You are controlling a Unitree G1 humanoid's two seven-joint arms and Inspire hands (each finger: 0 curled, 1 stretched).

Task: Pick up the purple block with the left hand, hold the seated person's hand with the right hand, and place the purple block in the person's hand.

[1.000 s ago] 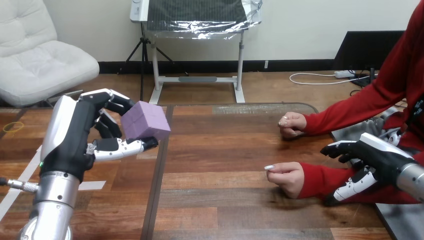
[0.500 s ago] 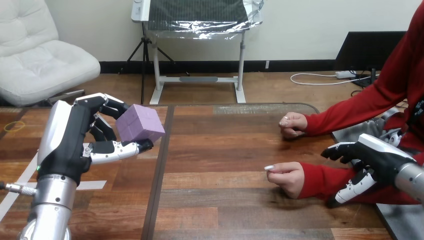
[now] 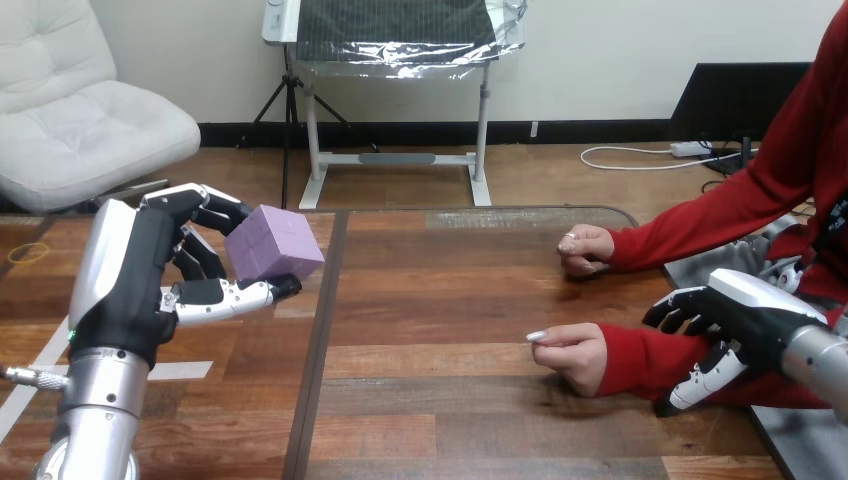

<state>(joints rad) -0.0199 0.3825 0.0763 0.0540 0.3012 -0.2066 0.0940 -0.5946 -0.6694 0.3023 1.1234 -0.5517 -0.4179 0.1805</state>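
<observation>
I'm pinching the purple block [image 3: 275,243] with my left hand [image 3: 140,275] above the table's [image 3: 450,300] left side; my right hand's [image 3: 748,312] grip, I cannot tell.

purple block [image 3: 274,241] in left hand [image 3: 150,275]

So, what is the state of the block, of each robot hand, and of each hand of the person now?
purple block: off the table, held up in the left hand.
left hand: shut on the purple block.
right hand: at the person's nearer forearm; grip cannot be told.
person's nearer hand: loosely closed, resting on the table.
person's farther hand: loosely closed, on the table.
</observation>
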